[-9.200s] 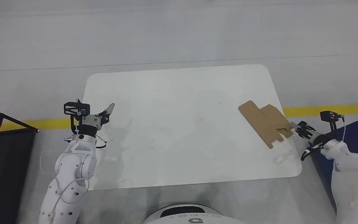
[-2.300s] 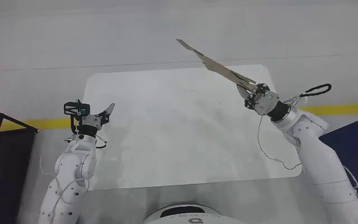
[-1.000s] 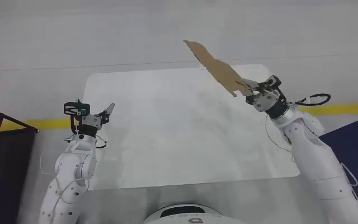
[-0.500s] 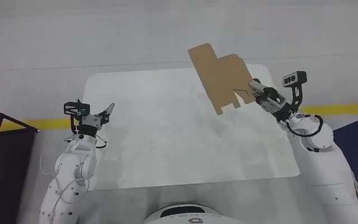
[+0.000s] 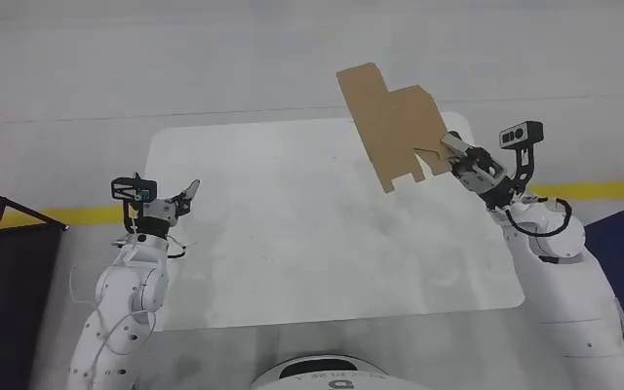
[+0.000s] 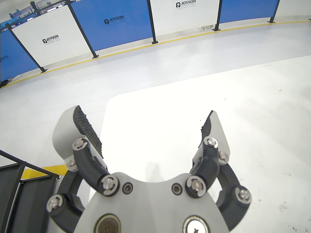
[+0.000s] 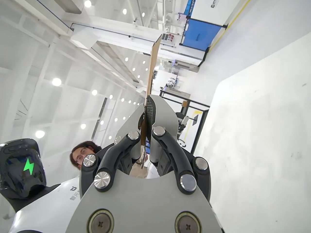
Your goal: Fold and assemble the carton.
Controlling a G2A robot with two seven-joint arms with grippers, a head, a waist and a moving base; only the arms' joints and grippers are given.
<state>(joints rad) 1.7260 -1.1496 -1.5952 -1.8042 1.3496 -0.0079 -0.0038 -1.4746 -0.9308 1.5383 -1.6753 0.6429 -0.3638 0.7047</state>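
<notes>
**Item 1: carton** (image 5: 395, 122). One flat, unfolded brown cardboard blank with a stepped outline and a notched edge on the side nearest the right gripper. It is held by one tab at that notched edge and reaches out ahead of the fingertips, away from the wrist. It is in the air and touches nothing but the gripper. In the right wrist view it appears edge-on (image 7: 152, 73), a thin strip running straight out from between the fingers.

**Item 2: right gripper** (image 5: 451, 148). Clenched on the carton's tab, with both ribbed pads (image 7: 150, 109) pressed against the cardboard's two faces. The far right corner of the table lies beneath it.

**Item 3: left gripper** (image 5: 180, 200). Released, with its fingers (image 6: 82, 124) spread wide and nothing between them. It is well apart from the carton and from the right gripper. The table's left edge runs under it, and the white top stretches out ahead of the fingertips.

**Item 4: table** (image 5: 322, 244). White top with rounded corners.

**Item 5: yellow floor line** (image 5: 58, 216). Passes behind the left gripper, off the table's side.
</notes>
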